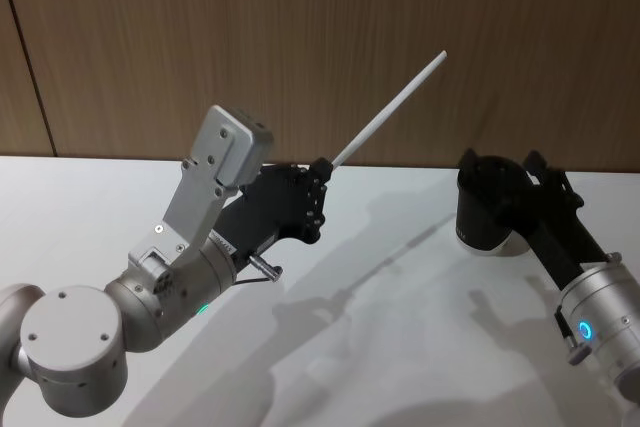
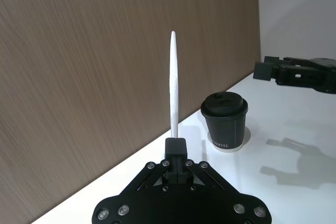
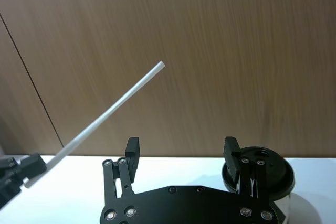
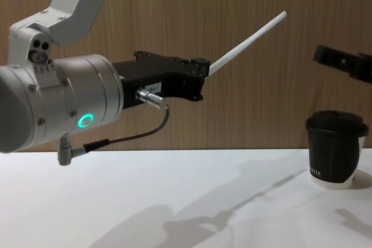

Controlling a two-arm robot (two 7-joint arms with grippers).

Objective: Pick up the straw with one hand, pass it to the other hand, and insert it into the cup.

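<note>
Silver wrist with the green ring (image 4: 86, 121) was over on the left, a thin dark cable (image 4: 133, 137) looping under it. The whole arm was held up off the white table (image 1: 350, 347). At the end of it the left gripper (image 4: 201, 67) was clenched tight on the bottom end of the straw (image 1: 390, 112). From the left wrist view you could see the two fingers pinched right together around it.

The straw was well above the table, tilted up and to the right. Its free tip sat high against the wood-panelled wall (image 1: 200, 27), touching nothing else.

Further right, the cup (image 4: 332, 154) stood upright on the table with its lid on. The straw's tip stopped short of it, so nothing was in the cup.

Right gripper (image 3: 182, 149) was on the far right, hanging above the cup and clear of it in the chest view. Its fingers were spread wide apart with nothing between them, and it was well apart from the straw. A little blue light (image 1: 585, 328) glowed on that wrist.
</note>
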